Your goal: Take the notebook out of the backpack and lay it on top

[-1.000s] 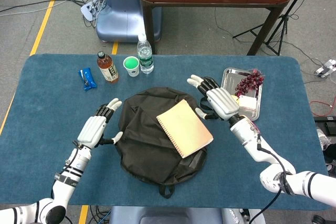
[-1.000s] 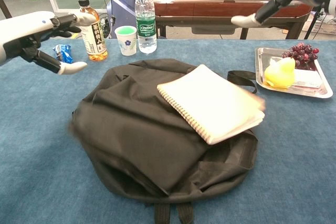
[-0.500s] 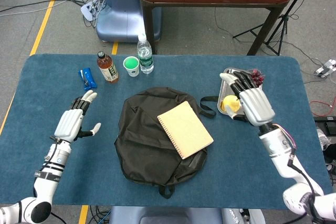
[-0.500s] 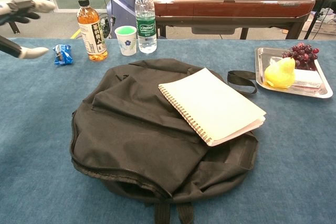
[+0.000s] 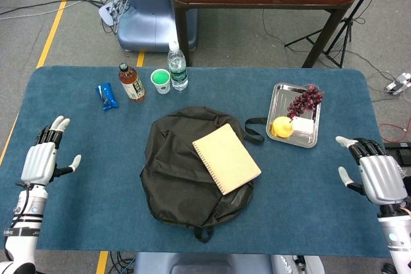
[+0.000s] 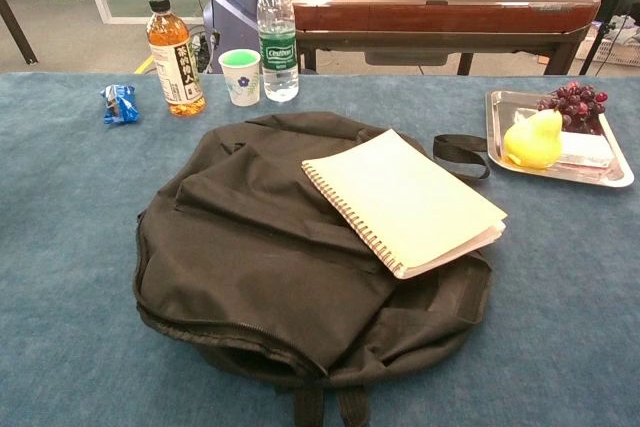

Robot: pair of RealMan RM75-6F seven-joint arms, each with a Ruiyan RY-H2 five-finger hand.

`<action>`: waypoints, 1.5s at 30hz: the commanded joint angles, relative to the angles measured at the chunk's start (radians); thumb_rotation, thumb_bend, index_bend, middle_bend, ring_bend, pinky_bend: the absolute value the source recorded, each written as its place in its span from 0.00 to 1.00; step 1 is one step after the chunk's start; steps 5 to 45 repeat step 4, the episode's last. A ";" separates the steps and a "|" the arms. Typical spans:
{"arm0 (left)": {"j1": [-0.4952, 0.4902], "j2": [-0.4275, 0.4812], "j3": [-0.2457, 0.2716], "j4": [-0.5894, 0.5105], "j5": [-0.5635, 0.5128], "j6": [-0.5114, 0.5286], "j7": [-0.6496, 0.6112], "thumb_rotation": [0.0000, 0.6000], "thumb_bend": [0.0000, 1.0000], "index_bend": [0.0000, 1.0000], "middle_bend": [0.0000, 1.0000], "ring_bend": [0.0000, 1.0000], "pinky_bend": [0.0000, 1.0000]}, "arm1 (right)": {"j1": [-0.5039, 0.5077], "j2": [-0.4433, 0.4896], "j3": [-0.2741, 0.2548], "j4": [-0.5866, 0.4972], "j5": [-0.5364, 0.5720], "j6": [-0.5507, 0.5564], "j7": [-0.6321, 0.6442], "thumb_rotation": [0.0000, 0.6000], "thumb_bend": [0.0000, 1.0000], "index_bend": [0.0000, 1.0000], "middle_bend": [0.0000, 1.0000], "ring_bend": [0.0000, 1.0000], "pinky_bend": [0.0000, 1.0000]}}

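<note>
Both hands have withdrawn wide, the left hand (image 5: 40,160) and right hand (image 5: 379,176) spread empty, visible only overhead.

Bright, even overhead light, soft shadows, sharp focus, perhaps slight edge distortion.

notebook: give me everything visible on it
The notebook is closed, with a plain pale yellow cover and a spiral binding along its left edge; white page edges show at the near right. It lies flat, turned at an angle, on the right half of the black backpack, its right corner reaching out past the bag's edge. Only the backpack touches it; neither hand is near.
</note>
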 commanded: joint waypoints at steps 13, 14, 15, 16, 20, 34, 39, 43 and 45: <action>0.084 0.019 0.055 -0.019 0.076 0.083 -0.034 1.00 0.29 0.06 0.00 0.00 0.00 | -0.073 -0.013 -0.035 0.029 -0.026 0.042 0.010 1.00 0.38 0.25 0.31 0.19 0.22; 0.084 0.019 0.055 -0.019 0.076 0.083 -0.034 1.00 0.29 0.06 0.00 0.00 0.00 | -0.073 -0.013 -0.035 0.029 -0.026 0.042 0.010 1.00 0.38 0.25 0.31 0.19 0.22; 0.084 0.019 0.055 -0.019 0.076 0.083 -0.034 1.00 0.29 0.06 0.00 0.00 0.00 | -0.073 -0.013 -0.035 0.029 -0.026 0.042 0.010 1.00 0.38 0.25 0.31 0.19 0.22; 0.084 0.019 0.055 -0.019 0.076 0.083 -0.034 1.00 0.29 0.06 0.00 0.00 0.00 | -0.073 -0.013 -0.035 0.029 -0.026 0.042 0.010 1.00 0.38 0.25 0.31 0.19 0.22; 0.084 0.019 0.055 -0.019 0.076 0.083 -0.034 1.00 0.29 0.06 0.00 0.00 0.00 | -0.073 -0.013 -0.035 0.029 -0.026 0.042 0.010 1.00 0.38 0.25 0.31 0.19 0.22; 0.084 0.019 0.055 -0.019 0.076 0.083 -0.034 1.00 0.29 0.06 0.00 0.00 0.00 | -0.073 -0.013 -0.035 0.029 -0.026 0.042 0.010 1.00 0.38 0.25 0.31 0.19 0.22; 0.084 0.019 0.055 -0.019 0.076 0.083 -0.034 1.00 0.29 0.06 0.00 0.00 0.00 | -0.073 -0.013 -0.035 0.029 -0.026 0.042 0.010 1.00 0.38 0.25 0.31 0.19 0.22; 0.084 0.019 0.055 -0.019 0.076 0.083 -0.034 1.00 0.29 0.06 0.00 0.00 0.00 | -0.073 -0.013 -0.035 0.029 -0.026 0.042 0.010 1.00 0.38 0.25 0.31 0.19 0.22; 0.084 0.019 0.055 -0.019 0.076 0.083 -0.034 1.00 0.29 0.06 0.00 0.00 0.00 | -0.073 -0.013 -0.035 0.029 -0.026 0.042 0.010 1.00 0.38 0.25 0.31 0.19 0.22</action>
